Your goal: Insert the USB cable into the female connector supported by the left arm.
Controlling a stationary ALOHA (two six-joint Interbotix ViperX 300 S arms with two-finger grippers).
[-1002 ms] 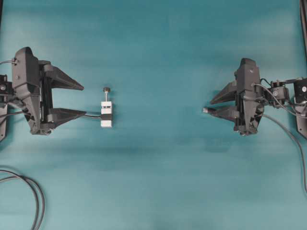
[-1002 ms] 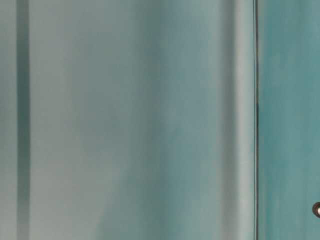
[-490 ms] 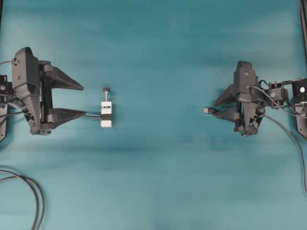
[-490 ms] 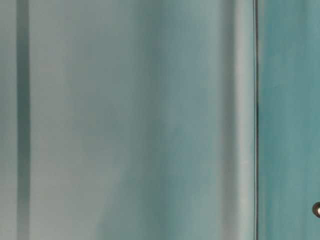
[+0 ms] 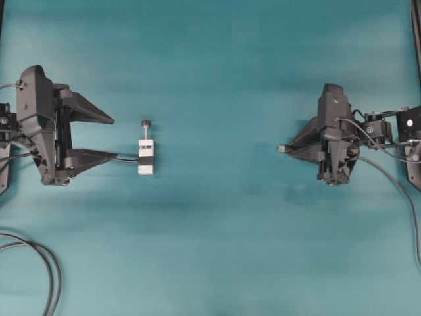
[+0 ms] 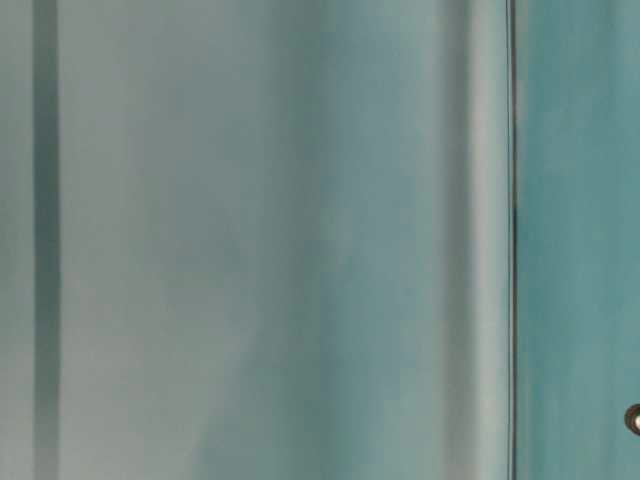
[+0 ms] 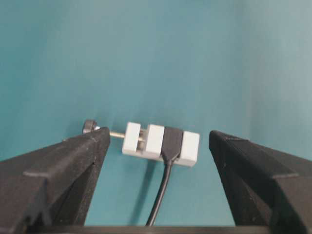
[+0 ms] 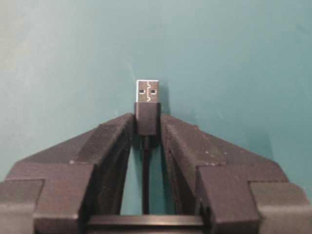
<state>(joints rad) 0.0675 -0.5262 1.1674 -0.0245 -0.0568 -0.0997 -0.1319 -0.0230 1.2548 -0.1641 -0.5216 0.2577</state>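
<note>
The worktop (image 5: 217, 250) is a flat teal sheet.

The left arm (image 5: 39, 125) is black with a boxy body. It sits at the left side of the view from above. Its tool, the left tool (image 5: 113, 138), has two long pointed fingers (image 7: 58, 170) that are spread wide apart. It grasps nothing.

The small white block with dark slots, the female connector (image 5: 146, 157), lies on the worktop just past the tips of those fingers. In the left wrist view it sits between the two fingers but does not touch them. A thin pin with a black knob (image 5: 146, 123) sticks out of one end of the block. A thin dark cable (image 7: 163, 190) comes out of the block and runs back toward the left arm.

The right tool (image 5: 284, 149) is at the right side of the view from above, well apart from the white block. Its fingers are pressed on the small dark plug of the thin dark grey USB cable (image 8: 147, 114). The silver metal tip (image 8: 147, 91) pokes out past the fingertips and points toward the white block.

Looped dark cables (image 5: 46, 263) lie at the bottom left corner.

The table-level view is only a blurry pale teal.
</note>
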